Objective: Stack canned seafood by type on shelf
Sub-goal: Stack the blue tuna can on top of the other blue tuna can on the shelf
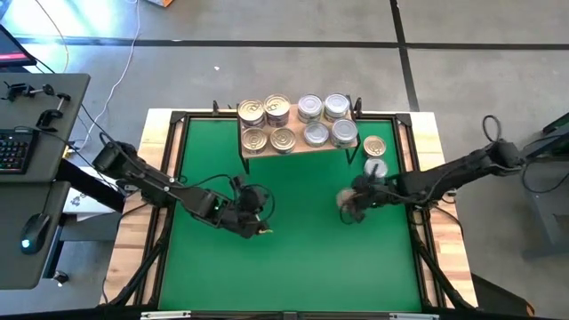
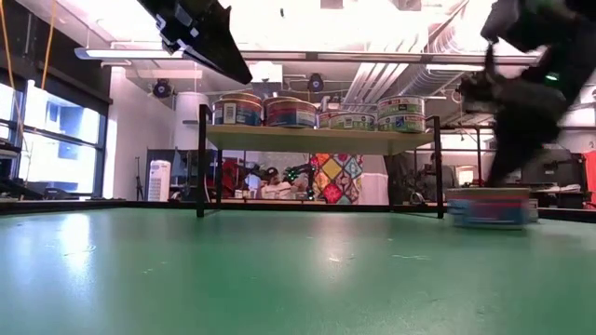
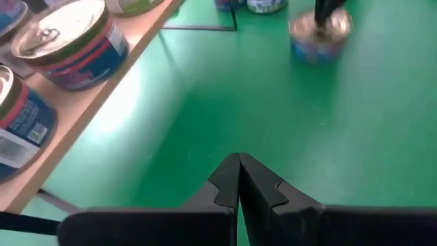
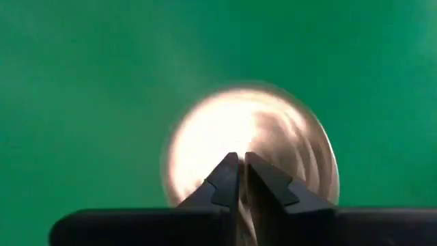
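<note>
The shelf [image 1: 299,149] stands at the table's far edge. Canned seafood rests on it: gold-lidded tins [image 1: 266,124] on its left half, silver-lidded tins [image 1: 324,120] on its right half. Two more tins, one gold [image 1: 374,145] and one silver [image 1: 377,167], sit on the green top right of the shelf. A further tin [image 4: 252,130] stands on the table under my right gripper [image 4: 240,158], which is shut. My left gripper [image 3: 239,160] is shut on nothing, above the table's middle, left of that tin. My right gripper comes down steeply from above with shut fingers onto the tin's lid [image 4: 235,140], near its middle. In the left wrist view the fingertips [image 3: 321,14] meet the tin's top. The tin [image 2: 489,207] stands flat on the table.
Green table surface lies free in the middle and toward the near edge [image 1: 293,276]. The shelf's thin black legs [image 2: 200,167] stand at the far side. A desk with keyboard and mouse [image 1: 27,151] is beyond the table's left edge.
</note>
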